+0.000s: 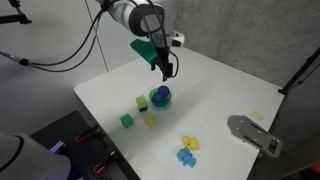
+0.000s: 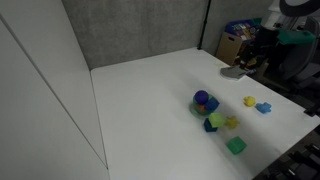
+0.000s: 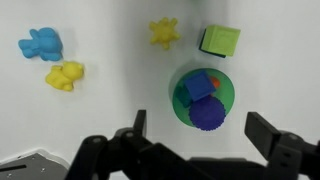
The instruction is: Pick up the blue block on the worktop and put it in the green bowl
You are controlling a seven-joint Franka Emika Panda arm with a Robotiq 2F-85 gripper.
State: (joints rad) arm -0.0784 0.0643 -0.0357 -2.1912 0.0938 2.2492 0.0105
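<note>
The green bowl point(image 3: 226, 100) sits on the white worktop, seen from above in the wrist view. The blue block point(image 3: 197, 88) lies inside it, beside a round dark-purple ridged piece point(image 3: 208, 116) and a small orange bit. My gripper point(image 3: 200, 132) is open and empty, with its two dark fingers spread on either side of the bowl and above it. In an exterior view the gripper point(image 1: 165, 68) hangs well above the bowl point(image 1: 160, 99).
A green cube point(image 3: 220, 40) and a yellow star piece point(image 3: 165, 32) lie close to the bowl. A yellow toy point(image 3: 65, 75) and a cyan-blue toy point(image 3: 40, 43) lie farther off. A grey flat object point(image 1: 255, 133) rests near the table edge.
</note>
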